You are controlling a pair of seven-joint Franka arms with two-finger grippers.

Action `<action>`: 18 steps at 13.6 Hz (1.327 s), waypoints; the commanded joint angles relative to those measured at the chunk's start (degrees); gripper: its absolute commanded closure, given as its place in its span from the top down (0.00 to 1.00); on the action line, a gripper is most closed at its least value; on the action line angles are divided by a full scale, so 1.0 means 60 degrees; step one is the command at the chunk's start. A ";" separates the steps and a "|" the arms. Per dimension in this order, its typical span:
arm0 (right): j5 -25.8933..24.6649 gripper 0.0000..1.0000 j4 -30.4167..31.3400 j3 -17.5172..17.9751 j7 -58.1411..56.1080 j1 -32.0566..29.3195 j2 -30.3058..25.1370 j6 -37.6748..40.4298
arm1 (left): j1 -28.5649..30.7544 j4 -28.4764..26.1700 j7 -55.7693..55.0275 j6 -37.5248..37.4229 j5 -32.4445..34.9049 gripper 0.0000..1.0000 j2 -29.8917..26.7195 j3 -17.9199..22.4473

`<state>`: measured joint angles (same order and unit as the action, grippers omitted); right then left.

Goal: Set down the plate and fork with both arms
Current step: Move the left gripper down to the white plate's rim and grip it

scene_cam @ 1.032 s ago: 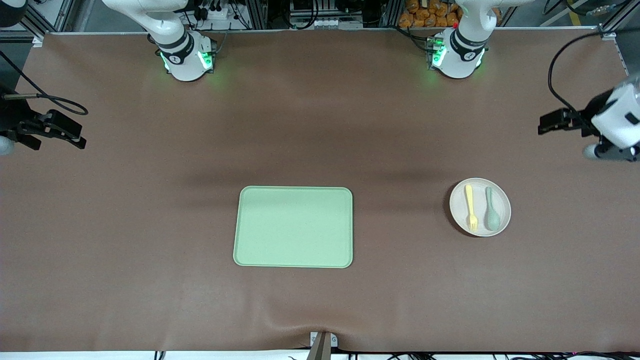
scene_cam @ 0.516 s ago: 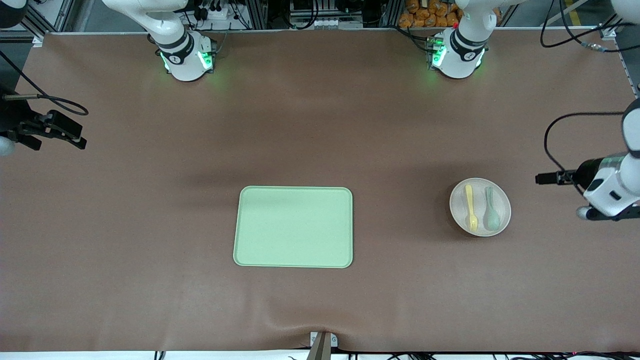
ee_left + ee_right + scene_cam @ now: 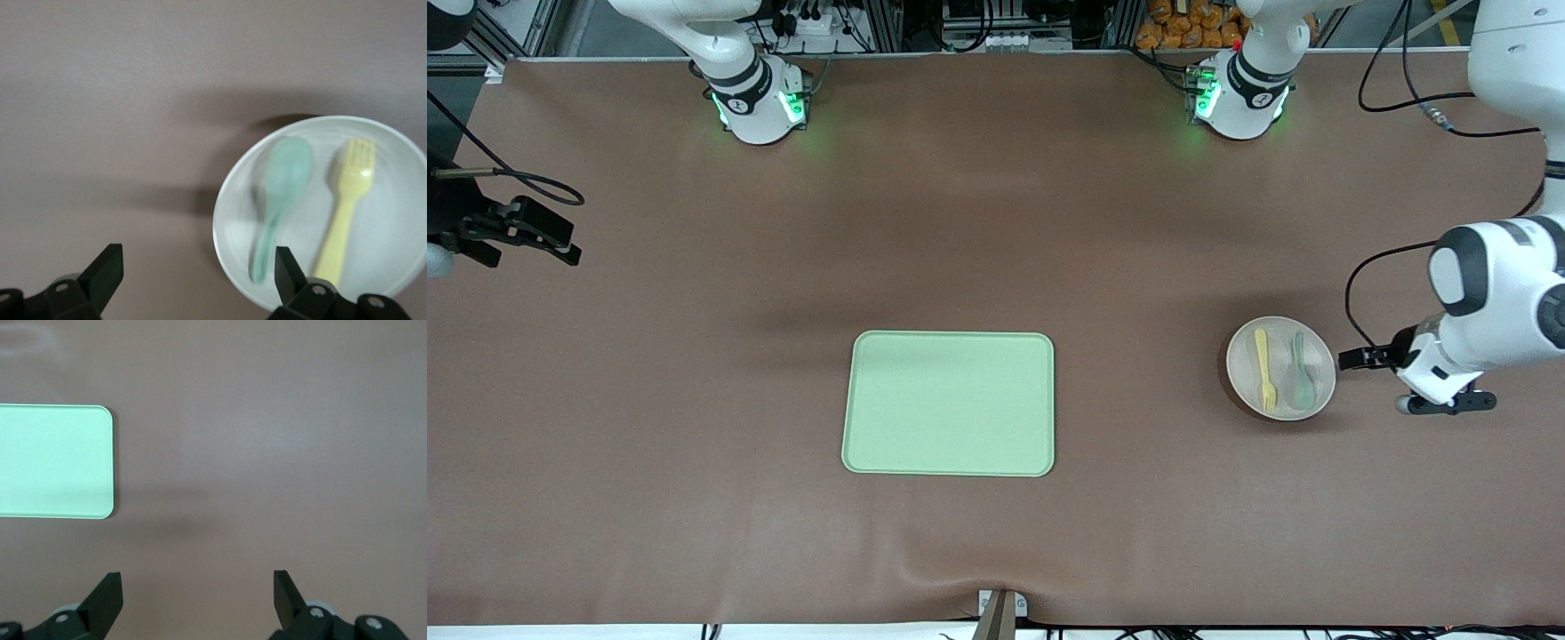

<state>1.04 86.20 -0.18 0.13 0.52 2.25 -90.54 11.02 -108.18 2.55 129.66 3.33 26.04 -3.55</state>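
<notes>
- left gripper [image 3: 1352,358] is still above the table, coming down toward the plate's rim on the side toward the left arm's end of the table; fingers [image 3: 107,275] apart, nothing held.
- plate rests on the table [image 3: 1138,222], well apart from the green tray [image 3: 949,404]; fork [image 3: 1264,369] and spoon [image 3: 1301,372] lie side by side in it, fork on the tray side.
- right gripper [image 3: 525,233] waits over the table edge at the right arm's end, fingers [image 3: 107,597] apart, empty.
- risk: rim is slim and shallow. If one finger does not get under it, the jaws likely close on air or shove the plate along the mat.
- risk: the spoon lies on the side the left gripper comes in from. A deep reach could catch the spoon bowl or handle instead of the rim.
- risk: one-sided rim grip means the plate probably tilts on lift; fork and spoon are loose and could slide off.
- risk: fork is thin and flat in the dish. The right gripper may nudge it into the spoon or pinch both.
- risk: both arms meet at the tray, so collision is possible if timing overlaps.
</notes>
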 commanded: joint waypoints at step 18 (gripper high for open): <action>0.0033 1.00 -0.0172 0.0015 0.0067 -0.0029 0.0095 0.0090 | 0.0082 -0.0340 0.0190 0.1520 0.1555 0.44 0.0977 -0.0141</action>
<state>1.04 86.20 -0.18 0.13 0.52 2.25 -90.55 11.38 -110.55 3.00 138.16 11.44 31.62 -4.28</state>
